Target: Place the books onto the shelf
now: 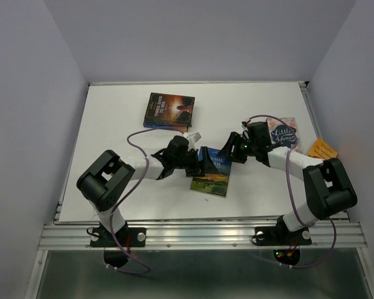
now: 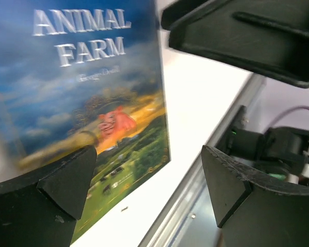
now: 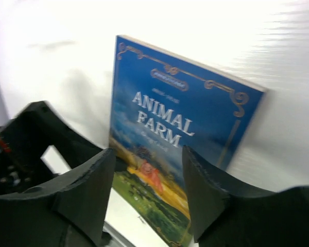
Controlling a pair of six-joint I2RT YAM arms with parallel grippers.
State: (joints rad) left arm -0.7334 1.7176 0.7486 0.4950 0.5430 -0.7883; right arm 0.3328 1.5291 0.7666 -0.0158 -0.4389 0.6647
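Note:
The books show in the top view. A blue and green one titled Animal Farm lies cover up mid-table between my two grippers. My left gripper is at its left edge, jaws wide open, and nothing is between them. The book lies beside the left finger. My right gripper hovers at the book's upper right, open, and through the gap the cover shows beyond. A dark book, a pink and white one and an orange one lie apart. The shelf is out of view.
The white table ends in a metal rail at the near edge. Grey walls close in the back and both sides. The right gripper's black body hangs close beside the left one.

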